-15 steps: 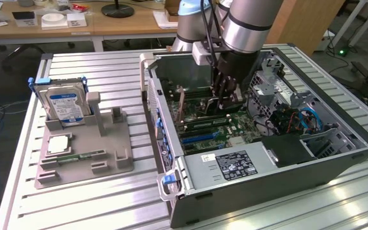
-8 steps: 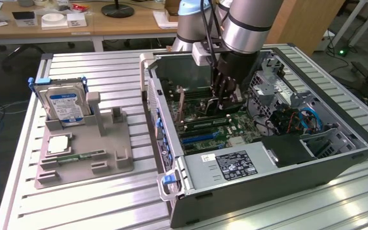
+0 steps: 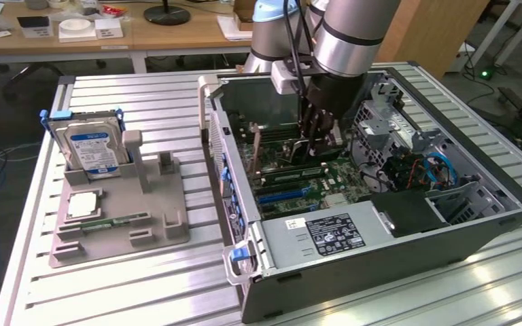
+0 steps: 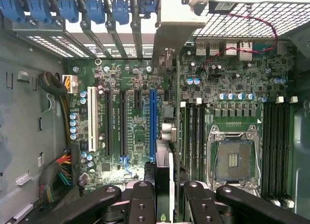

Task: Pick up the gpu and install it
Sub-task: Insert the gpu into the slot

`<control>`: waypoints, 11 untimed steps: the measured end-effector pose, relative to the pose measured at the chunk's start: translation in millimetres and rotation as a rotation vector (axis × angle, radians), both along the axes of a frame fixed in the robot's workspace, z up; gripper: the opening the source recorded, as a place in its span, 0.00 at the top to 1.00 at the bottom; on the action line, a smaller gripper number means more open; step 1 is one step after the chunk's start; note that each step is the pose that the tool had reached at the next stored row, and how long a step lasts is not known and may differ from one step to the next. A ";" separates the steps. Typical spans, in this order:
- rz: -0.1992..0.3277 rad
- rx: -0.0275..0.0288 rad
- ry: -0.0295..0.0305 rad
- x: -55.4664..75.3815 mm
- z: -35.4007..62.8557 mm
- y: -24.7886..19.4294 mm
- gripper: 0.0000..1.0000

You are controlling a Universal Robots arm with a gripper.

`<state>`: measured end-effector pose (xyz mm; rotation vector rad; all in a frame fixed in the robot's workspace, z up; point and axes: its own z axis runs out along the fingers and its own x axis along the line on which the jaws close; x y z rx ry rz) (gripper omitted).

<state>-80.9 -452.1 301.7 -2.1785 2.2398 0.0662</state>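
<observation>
The gpu (image 4: 164,170) shows edge-on in the wrist view, a thin dark card with its silvery end bracket (image 4: 170,37) toward the case's rear slot openings. My gripper (image 4: 164,197) is shut on it, one black finger (image 4: 140,202) on each side. The card hangs over the green motherboard (image 4: 135,136), just beside the long blue slot (image 4: 152,122); whether it touches a slot I cannot tell. In the exterior view my gripper (image 3: 318,144) reaches down into the open computer case (image 3: 478,224), and the gpu (image 3: 304,155) is a dark shape under the fingers.
A silver hard drive with a blue label (image 3: 93,149) stands in a grey fixture (image 3: 120,227) at the exterior view's left. Inside the case are the power supply (image 3: 334,234), a drive cage (image 3: 397,125), the bare CPU socket (image 4: 232,158) and cable bundles (image 4: 60,168).
</observation>
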 end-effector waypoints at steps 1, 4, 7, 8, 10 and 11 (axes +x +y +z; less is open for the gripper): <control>0.000 0.0001 0.0000 -0.1 -0.1 0.0 0.73; 0.000 0.0000 0.0000 -0.2 -0.2 0.0 0.73; 0.000 0.0002 0.0000 -0.7 -0.4 -0.6 0.73; 0.000 0.0001 0.0000 -0.9 -0.4 -1.1 0.73; 0.000 0.0002 0.0000 -0.8 -0.6 -2.8 0.73; 0.000 -0.0001 0.0000 -0.9 -0.7 -3.0 0.73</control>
